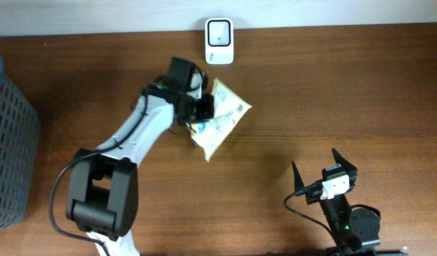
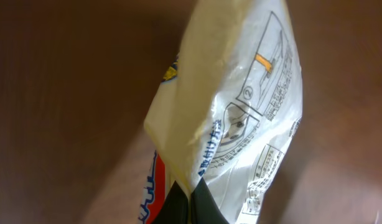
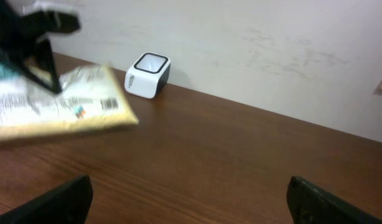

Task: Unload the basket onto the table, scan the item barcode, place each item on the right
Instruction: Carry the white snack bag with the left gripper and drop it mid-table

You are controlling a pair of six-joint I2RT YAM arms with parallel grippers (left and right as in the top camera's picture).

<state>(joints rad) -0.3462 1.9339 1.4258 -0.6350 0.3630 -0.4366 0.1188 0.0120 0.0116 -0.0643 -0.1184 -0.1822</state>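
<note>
The left claw (image 1: 204,108) is clenched on one edge of the packet (image 1: 229,112), which hangs just in front of the scanner (image 1: 219,41).
From my station I judge the packet to be a light, soft film pouch with a glossy skin that is likely slippery and quick to crease. It appears to droop from the pinch rather than hold flat, and seems clear of the table (image 1: 332,85). The flat margin is the sound place to hold, since a grip across the belly would buckle the print. The barcode (image 3: 109,103) lies uncovered on the upper face at the end nearest the scanner, not yet turned to the scanner's window. The right claw (image 1: 324,176) stands well apart from the scanner toward my side, released and empty.
</note>
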